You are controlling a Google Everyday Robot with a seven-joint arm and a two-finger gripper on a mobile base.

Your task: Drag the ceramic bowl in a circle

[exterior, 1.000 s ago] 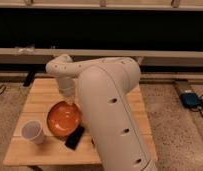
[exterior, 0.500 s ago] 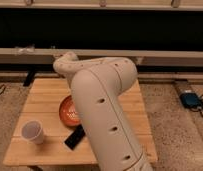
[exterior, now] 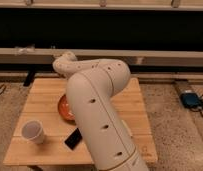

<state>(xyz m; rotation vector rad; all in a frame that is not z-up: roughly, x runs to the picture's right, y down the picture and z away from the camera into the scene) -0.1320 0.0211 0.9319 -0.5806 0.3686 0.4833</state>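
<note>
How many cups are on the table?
1. The white cup stands near the table's front-left corner. The arm could hide more; it hides the gripper too.

White arm [exterior: 97, 110] bent over, elbow high, gripper hidden behind it, fingers closed

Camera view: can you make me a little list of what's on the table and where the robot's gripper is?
table: wooden, light planks
ceramic bowl: orange-brown, near the table's middle, partly hidden behind the arm
cup: small and white, upright, near the front left corner, apart from the ceramic bowl
dark object: flat and black, lying near the front edge, beside the arm
arm: big and white, bends over the table and covers much of it
gripper: hidden behind the arm, so it cannot be seen
</note>
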